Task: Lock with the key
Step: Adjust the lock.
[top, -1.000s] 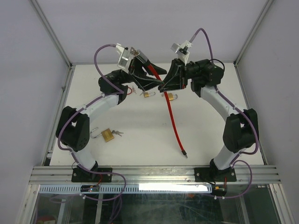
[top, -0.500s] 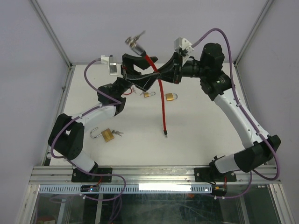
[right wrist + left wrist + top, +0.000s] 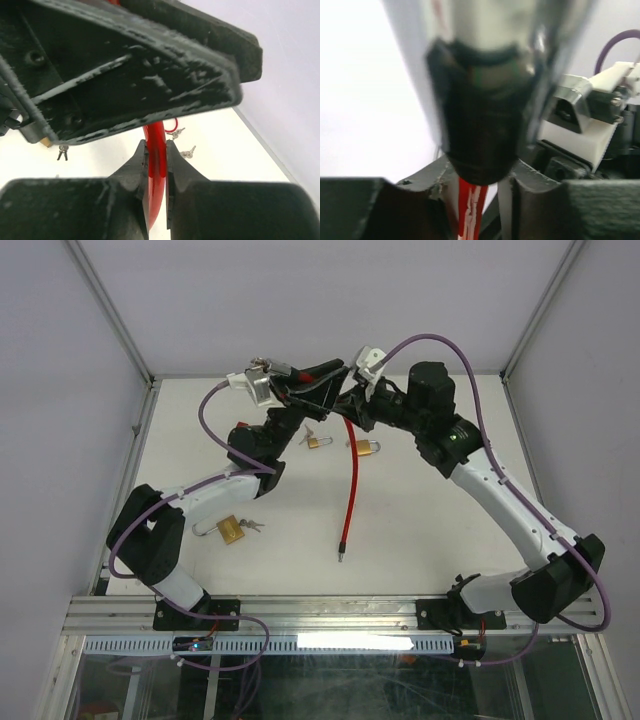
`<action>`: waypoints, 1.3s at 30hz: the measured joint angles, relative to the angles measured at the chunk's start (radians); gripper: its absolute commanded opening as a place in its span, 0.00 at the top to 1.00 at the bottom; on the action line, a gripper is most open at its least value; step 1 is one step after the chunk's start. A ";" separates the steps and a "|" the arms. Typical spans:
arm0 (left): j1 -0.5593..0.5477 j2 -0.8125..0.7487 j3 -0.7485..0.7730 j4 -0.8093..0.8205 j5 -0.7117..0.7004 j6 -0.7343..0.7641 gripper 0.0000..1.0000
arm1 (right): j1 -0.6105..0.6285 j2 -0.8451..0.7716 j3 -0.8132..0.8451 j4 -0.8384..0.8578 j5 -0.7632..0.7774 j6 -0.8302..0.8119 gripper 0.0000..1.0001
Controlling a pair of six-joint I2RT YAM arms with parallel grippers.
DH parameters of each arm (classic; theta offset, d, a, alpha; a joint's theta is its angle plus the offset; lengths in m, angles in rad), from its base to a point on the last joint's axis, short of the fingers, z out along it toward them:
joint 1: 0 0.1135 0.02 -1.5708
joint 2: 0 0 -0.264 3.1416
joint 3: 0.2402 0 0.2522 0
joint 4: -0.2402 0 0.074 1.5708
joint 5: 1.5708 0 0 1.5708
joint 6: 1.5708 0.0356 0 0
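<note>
Top view: left fingers (image 3: 325, 370) and right fingers (image 3: 352, 400) meet tip to tip, raised over the far side of the desk (image 3: 440, 530). Red cable (image 3: 350, 480) hangs from the right fingers, its free end low and toward the arm bases. Two brass padlocks (image 3: 320, 442) (image 3: 367, 447) lie on the desk beneath the fingers. An open padlock (image 3: 232, 531) with keys (image 3: 253, 526) just beside it lies well apart from both.

Left wrist view: blurred lock cylinder (image 3: 480, 125), silver with a black end, sits between the left fingers (image 3: 535, 186), red cable (image 3: 469, 210) leaving below. Clamped or only flanked, cannot tell. White camera mount (image 3: 580, 130) is right of the fingers.

Right wrist view: right fingers (image 3: 132, 172) stand narrow, pinching the red cable (image 3: 156, 165). Small keys (image 3: 188, 151) lie on the desk beyond them.
</note>
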 measured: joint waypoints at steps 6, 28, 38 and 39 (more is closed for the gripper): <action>-0.007 0.003 0.014 -0.020 -0.037 0.035 1.00 | 0.004 -0.029 -0.012 -0.003 0.027 0.002 0.93; 0.137 0.154 0.355 0.108 0.710 -0.428 1.00 | -0.169 -0.087 -0.298 0.444 -0.591 0.438 0.11; 0.130 0.311 0.490 0.119 0.837 -0.706 1.00 | -0.151 0.082 -0.298 0.953 -0.650 0.896 0.88; 0.130 0.315 0.497 0.121 0.840 -0.732 1.00 | -0.151 0.098 -0.298 1.004 -0.663 0.938 0.98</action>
